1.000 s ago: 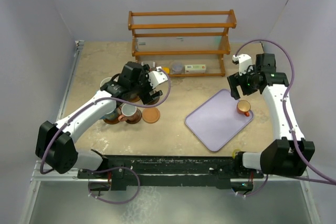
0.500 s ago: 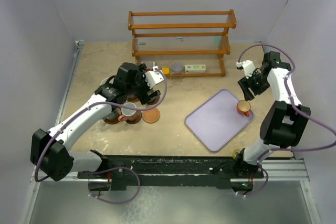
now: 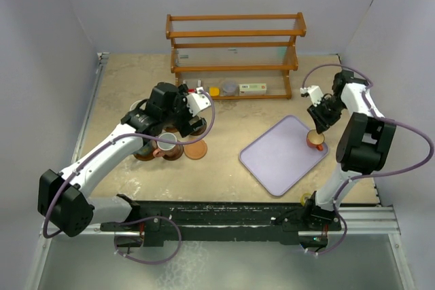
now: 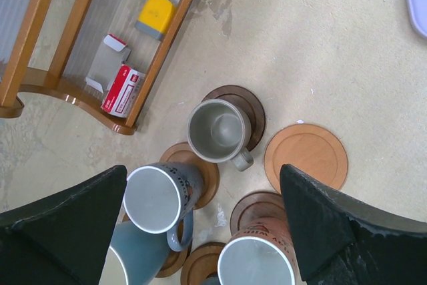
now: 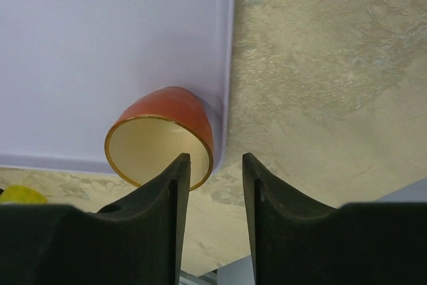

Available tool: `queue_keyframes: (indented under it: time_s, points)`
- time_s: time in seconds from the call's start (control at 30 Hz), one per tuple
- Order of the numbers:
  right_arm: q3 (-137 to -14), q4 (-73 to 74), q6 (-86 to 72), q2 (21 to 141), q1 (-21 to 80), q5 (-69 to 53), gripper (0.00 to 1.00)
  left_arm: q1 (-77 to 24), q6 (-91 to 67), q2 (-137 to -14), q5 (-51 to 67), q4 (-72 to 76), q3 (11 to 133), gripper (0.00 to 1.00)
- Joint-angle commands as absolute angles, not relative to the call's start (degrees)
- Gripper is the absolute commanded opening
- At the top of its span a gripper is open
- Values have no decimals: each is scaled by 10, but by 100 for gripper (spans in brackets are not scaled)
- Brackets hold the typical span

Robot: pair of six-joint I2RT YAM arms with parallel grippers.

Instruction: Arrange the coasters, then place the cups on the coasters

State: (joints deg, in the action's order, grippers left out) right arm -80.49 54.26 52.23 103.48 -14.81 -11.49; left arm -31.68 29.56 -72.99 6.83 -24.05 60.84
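1. Cluster of cups and coasters sits on the left of the desk [image 3: 224,168], just on the near side of the wooden rack [image 3: 234,45].
2. My left fingers [image 4: 203,170] hang above that cluster, spread wide, nothing between them.
3. Under them, the grey cup [image 4: 217,130] stands upright on a dark coaster [image 4: 250,101].
4. A patterned grey-blue cup [image 4: 157,198] is on a brown coaster [image 4: 203,168]. The brownish cup [image 4: 257,261] is on a second dark coaster [image 4: 257,201].
5. One light coaster [image 4: 307,158] lies bare at the right edge of the cluster, just beside the grey cup's coaster.
6. More cups and coasters run off the bottom of my left wrist view, so I can't count them.
7. The orange cup [image 5: 163,135] is well apart from the rest. It stands upright on the lavender tray [image 5: 100,31], right at the tray's right edge.
8. My right fingers [image 5: 217,158] are over that cup. Only a narrow gap separates them, and through it I see part of the cup, tray edge and desk. They are pinching nothing. One finger overlaps the cup's rim in my wrist view; I can't tell if it touches.
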Motion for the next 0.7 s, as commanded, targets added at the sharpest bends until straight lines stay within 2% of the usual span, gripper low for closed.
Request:
queue_keyframes:
  time_s: [0.0,0.33,0.67]
  points:
    - [-834,564,538,1052,-149,-112,39,-319,295,-709,68,-232,609,93]
    - [-826,561,534,1071,-149,-116,27,-319,297,-711,69,-237,610,93]
    - [-819,577,528,1062,-149,-135,2,-319,309,-708,63,-236,614,93]
